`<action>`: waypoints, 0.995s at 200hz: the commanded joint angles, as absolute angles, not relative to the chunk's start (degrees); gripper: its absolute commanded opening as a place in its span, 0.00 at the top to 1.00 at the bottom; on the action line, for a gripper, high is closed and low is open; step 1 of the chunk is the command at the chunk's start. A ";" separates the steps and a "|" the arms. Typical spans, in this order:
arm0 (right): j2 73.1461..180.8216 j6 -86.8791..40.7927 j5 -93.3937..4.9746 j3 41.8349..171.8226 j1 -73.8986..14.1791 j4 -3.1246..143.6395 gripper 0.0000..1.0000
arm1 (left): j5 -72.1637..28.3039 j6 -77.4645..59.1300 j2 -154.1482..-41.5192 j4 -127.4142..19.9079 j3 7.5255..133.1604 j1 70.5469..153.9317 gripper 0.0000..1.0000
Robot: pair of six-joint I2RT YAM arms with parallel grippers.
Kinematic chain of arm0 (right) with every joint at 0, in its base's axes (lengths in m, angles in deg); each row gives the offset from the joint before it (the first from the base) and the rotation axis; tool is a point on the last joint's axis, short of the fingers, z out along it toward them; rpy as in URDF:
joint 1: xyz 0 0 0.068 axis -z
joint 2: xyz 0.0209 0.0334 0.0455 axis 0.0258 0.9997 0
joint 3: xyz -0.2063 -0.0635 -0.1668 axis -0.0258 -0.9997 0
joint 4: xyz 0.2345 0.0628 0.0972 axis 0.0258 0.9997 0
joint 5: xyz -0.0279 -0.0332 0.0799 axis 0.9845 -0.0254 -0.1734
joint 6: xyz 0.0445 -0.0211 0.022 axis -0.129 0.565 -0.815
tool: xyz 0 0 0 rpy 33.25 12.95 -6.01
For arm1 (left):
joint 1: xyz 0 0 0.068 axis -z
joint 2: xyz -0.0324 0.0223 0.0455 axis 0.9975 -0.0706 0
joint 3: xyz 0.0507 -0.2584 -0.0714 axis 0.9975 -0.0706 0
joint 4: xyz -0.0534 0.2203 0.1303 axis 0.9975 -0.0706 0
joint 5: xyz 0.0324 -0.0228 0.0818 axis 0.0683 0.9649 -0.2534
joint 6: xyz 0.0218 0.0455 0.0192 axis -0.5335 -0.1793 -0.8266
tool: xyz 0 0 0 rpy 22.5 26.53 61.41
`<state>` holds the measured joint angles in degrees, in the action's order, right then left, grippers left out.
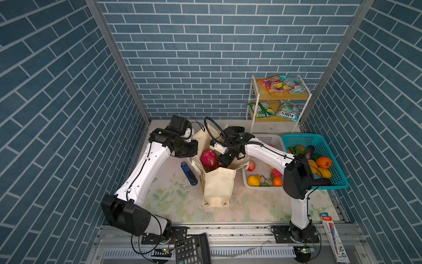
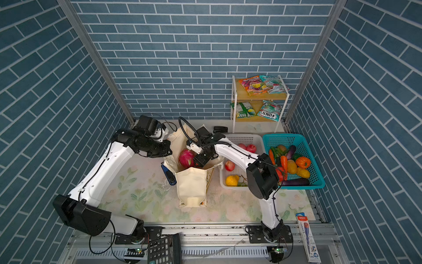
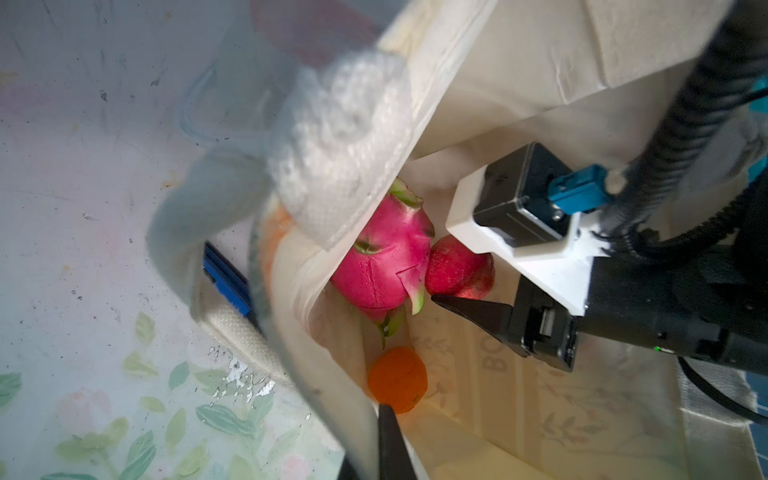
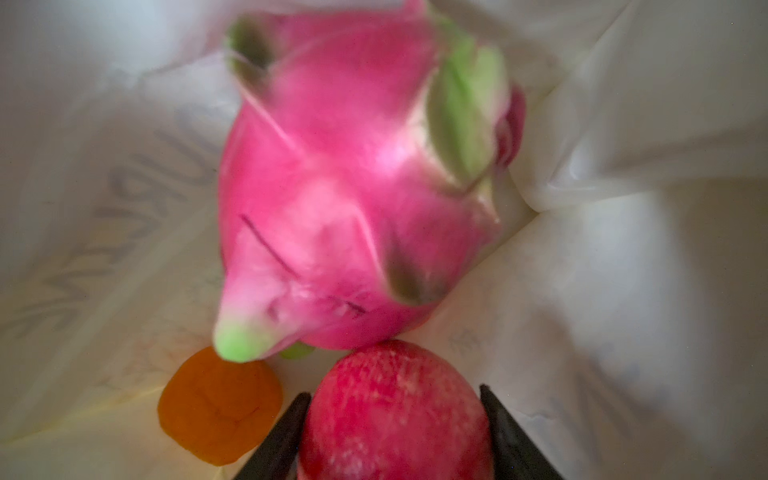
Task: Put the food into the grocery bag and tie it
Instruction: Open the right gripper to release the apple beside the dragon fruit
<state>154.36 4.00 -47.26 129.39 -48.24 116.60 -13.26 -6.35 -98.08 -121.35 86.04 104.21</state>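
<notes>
Apple (image 4: 395, 415) snug between right jaws inside grocery bag (image 1: 219, 187); left jaws tight on its rim.

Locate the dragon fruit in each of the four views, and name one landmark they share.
Top view: dragon fruit near centre, in the open mouth of the grocery bag.
Top view: near centre too, in the bag's mouth.
Left wrist: inside the bag, beside a red fruit.
Right wrist: large, blurred, just beyond the red fruit.
Shared landmark: the bag's cream cloth surrounding it.
</notes>
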 commanded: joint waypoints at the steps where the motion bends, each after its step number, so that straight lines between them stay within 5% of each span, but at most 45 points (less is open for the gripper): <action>1: 156.55 6.43 -44.23 129.10 -48.79 117.25 0.54 | -13.42 -7.75 -98.87 -121.95 86.15 104.67 0.96; 45: 157.10 5.31 -42.16 130.19 -49.07 117.38 0.36 | -13.04 -7.40 -98.49 -121.40 85.54 104.67 0.96; 49: 157.05 5.09 -42.16 130.28 -49.13 117.42 0.30 | -12.92 -7.31 -98.44 -121.22 85.45 104.67 0.96; 54: 157.04 4.89 -42.20 130.39 -49.11 117.38 0.06 | -12.83 -7.18 -98.34 -121.04 85.31 104.67 0.96; 58: 157.04 4.64 -42.22 130.59 -49.10 117.34 0.02 | -12.69 -7.12 -98.39 -120.93 85.27 104.67 0.96; 135: 155.50 -0.25 -39.52 144.42 -49.20 123.58 0.01 | -12.85 -7.10 -98.17 -121.08 85.18 104.64 0.96; 199: 137.75 -1.17 -31.20 139.15 -49.11 111.54 0.01 | -14.97 -7.22 -98.99 -122.92 85.88 104.58 0.96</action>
<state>147.21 0.04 -36.20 141.47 -49.09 117.63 -13.45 -6.70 -98.10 -121.13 85.93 104.23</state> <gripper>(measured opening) 0.989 0.061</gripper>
